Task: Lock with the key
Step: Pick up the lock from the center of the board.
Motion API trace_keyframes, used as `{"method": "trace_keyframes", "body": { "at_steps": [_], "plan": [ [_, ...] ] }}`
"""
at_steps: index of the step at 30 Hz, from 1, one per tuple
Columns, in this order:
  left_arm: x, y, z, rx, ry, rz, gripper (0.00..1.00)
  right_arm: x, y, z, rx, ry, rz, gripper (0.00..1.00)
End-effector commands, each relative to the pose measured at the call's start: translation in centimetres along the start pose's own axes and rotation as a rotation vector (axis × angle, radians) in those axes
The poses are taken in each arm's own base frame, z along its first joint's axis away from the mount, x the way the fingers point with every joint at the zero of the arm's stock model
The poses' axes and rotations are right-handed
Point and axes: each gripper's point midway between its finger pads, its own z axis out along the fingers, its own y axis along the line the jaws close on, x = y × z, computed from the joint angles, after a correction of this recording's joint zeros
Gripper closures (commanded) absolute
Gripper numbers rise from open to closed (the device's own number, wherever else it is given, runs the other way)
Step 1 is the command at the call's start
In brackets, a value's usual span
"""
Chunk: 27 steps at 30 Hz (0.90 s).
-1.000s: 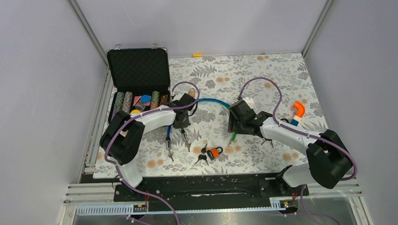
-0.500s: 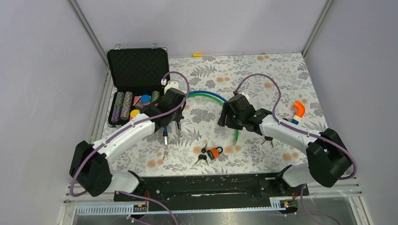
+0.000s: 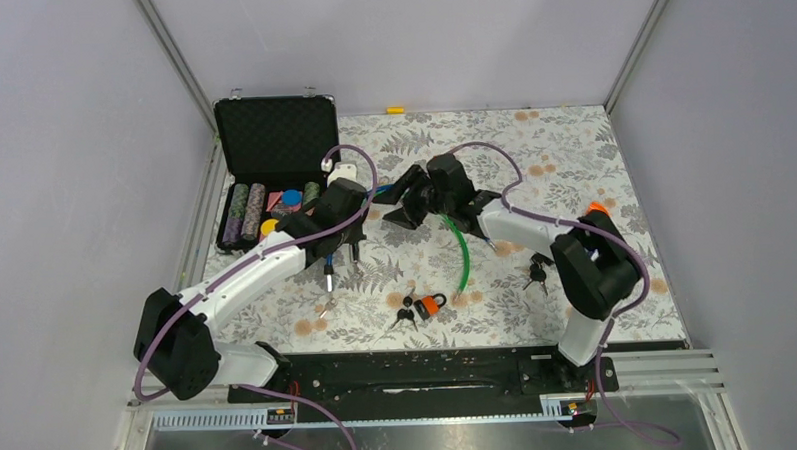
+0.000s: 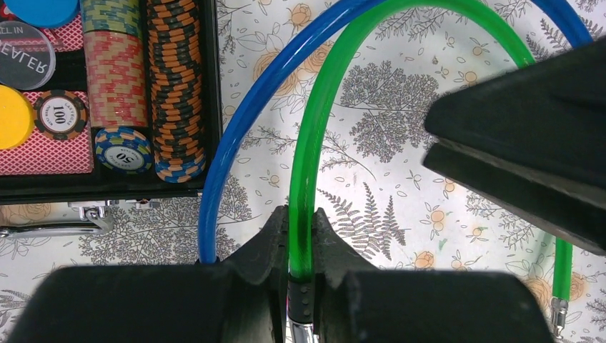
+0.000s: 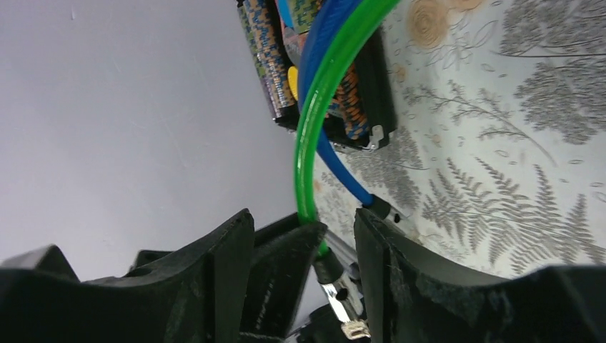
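Padlock with keys, top view only.

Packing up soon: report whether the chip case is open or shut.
Open. The case lid stands upright at the back, and the chips lie exposed.

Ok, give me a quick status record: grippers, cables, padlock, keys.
left gripper: shut on green cable near its end
right gripper: open, approaching the green cable
blue cable: arches alongside, outside the left grip
orange padlock: on the table, untouched
keys: beside the padlock, untouched
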Motion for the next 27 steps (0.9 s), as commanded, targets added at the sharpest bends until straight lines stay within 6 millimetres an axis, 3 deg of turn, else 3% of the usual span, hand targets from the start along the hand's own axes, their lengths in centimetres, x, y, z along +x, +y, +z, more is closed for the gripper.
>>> {"method": "trace_keyframes", "body": {
  "at_steps": [1, 6, 12, 20, 27],
  "plan": [
    [-2.6, -1.5, -1.5, 0.086, -0.095, -0.027, 1.0, 1.2, 4.9, 0.9, -0.124, 0.1, 0.096, 0.4],
    [-2.6, -1.8, -1.9, 0.112, -0.094, -0.032, 1.0, 1.6, 5.4, 2.7, -0.098, 0.144, 0.12, 0.4],
    [-2.7, -1.7, -2.4, 0.12, -0.101, -0.027, 1.0, 1.1, 3.7, 4.1, -0.028, 0.115, 0.124, 0.43],
    [-2.4, -1.5, -2.5, 0.117, -0.1, -0.03, 1.0, 1.6, 1.7, 4.4, 0.024, 0.111, 0.116, 0.45],
    [-2.7, -1.5, -3.0, 0.132, -0.111, -0.038, 1.0, 1.8, 1.8, 5.8, 0.022, 0.146, 0.127, 0.57]
  ]
}}
